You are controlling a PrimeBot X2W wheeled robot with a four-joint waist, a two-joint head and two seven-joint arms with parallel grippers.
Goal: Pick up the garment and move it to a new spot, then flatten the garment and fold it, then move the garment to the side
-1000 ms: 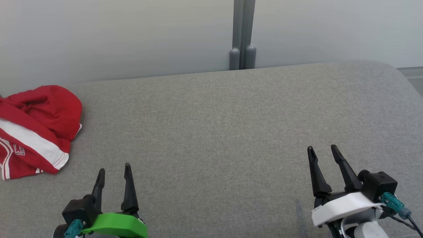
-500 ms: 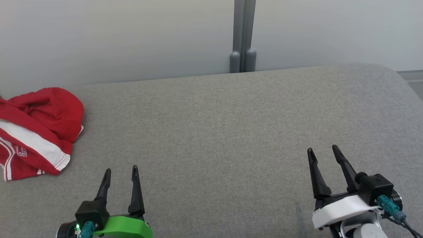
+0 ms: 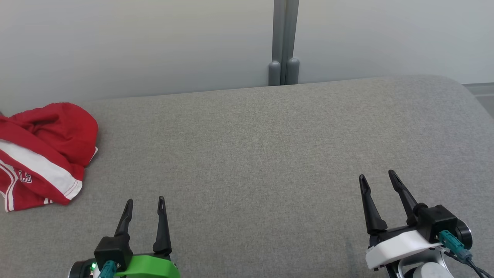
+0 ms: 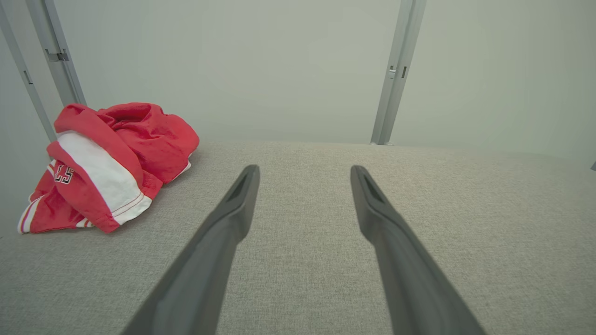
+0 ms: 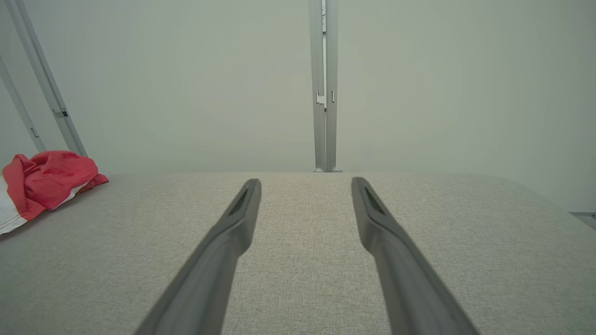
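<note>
Your garment [image 3: 42, 150] lies in a crumpled heap at the left edge of the grey padded surface [image 3: 251, 146], closer to the far edge than to the near one. It is red with a broad white band and thin white trim, and part of it runs out of the head view on the left. There is a small dark print beside the band, but you cannot read it with certainty. In the left wrist view the garment [image 4: 111, 163] sits off to the left of the fingers, bunched high, with the white band folded over its front. In the right wrist view the garment [image 5: 42, 181] shows at the far left.

Your left pincer [image 3: 145, 199], on its green mount, is near the near edge toward the left. It is released, with its two dark fingers spread and nothing between them. It is well apart from the garment. The left wrist view shows the left pincer [image 4: 304, 170] with bare grey cloth between its fingers.

Your right pincer [image 3: 377, 174], on its white mount, is near the near edge toward the right. It is also released and holds nothing. The right wrist view shows the right pincer [image 5: 305, 181] the same way.

Behind the far edge you have a pale wall with a grey post [image 3: 283, 42].
</note>
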